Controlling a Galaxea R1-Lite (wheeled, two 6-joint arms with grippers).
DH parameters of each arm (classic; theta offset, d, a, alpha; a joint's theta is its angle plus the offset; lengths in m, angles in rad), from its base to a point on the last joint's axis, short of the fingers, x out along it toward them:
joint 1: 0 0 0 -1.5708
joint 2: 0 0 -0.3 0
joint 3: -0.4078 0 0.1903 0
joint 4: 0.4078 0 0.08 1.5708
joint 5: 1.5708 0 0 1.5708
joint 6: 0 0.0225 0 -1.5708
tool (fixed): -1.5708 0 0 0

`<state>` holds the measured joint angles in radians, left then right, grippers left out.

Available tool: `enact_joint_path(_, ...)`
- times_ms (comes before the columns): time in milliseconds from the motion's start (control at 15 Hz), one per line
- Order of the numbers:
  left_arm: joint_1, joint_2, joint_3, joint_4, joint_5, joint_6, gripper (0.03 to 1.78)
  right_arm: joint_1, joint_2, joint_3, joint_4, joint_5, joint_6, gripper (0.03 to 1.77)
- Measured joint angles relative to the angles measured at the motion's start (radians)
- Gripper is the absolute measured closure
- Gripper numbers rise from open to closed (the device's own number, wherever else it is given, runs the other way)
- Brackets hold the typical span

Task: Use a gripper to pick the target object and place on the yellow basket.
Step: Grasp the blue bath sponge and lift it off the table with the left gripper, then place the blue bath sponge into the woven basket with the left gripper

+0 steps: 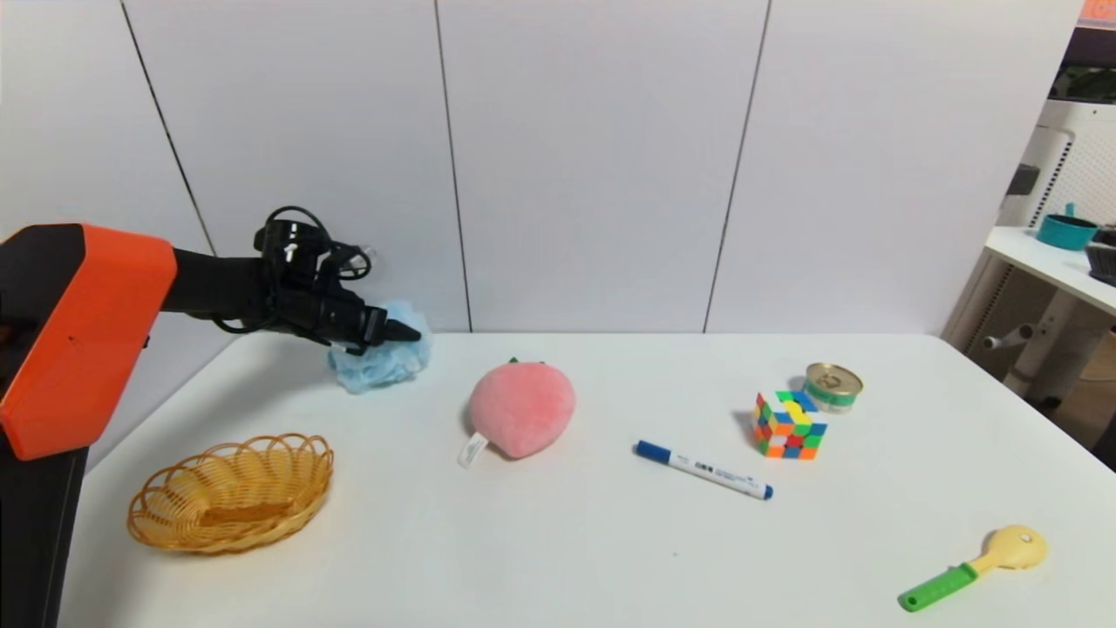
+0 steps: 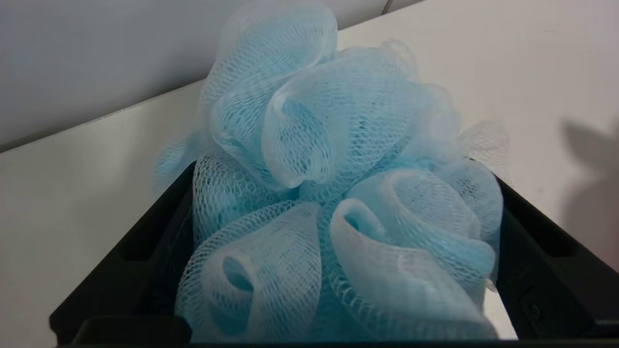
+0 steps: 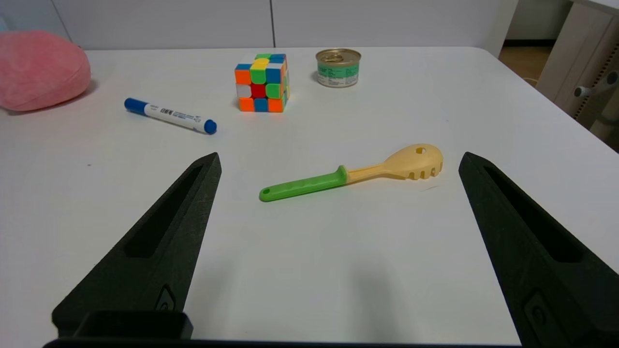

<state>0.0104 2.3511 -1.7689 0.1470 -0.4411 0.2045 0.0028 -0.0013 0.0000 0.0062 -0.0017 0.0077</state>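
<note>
Tabletop stock, left gripper at the pouf

Table (image 1: 610, 558), one: white, smooth, rounded corners; wide bare room along its near edge and centre. Left gripper (image 1: 388, 336), one: black, cabled, jaws spread wide with the target object (image 2: 338, 193) between them, not clamped. Right gripper (image 3: 338, 164), one: parked, jaws apart over the near right side of the table. Yellow basket (image 1: 231, 493), one: oval woven wicker, scalloped rim, near the left edge. Target object, one: ruffled light blue mesh ball at the far left, by the wall. Pink plush peach (image 1: 521, 408), one. Puzzle cube (image 1: 789, 425), marker (image 1: 703, 469), tin can (image 1: 833, 385), green-handled spoon (image 1: 972, 569): one each, the cube and can close together.
</note>
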Motion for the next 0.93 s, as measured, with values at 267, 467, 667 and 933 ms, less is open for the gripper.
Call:
enact_joint_path(267,0.0,0.02,-0.001,0.0,-0.001,0.006,0.21,0.0,0.0,0.0,0.0,0.0,0.0,0.1)
enact_joint_path(467,0.0,0.027,-0.003,0.0,-0.001,0.009,0.67,0.0,0.0,0.0,0.0,0.0,0.0,0.1)
enact_joint_path(667,0.0,0.03,-0.003,-0.001,-0.001,0.01,0.95,0.0,0.0,0.0,0.0,0.0,0.0,0.1)
enact_joint_path(933,0.0,-0.034,0.004,0.072,0.002,0.014,1.37,0.0,0.0,0.0,0.0,0.0,0.0,0.1)
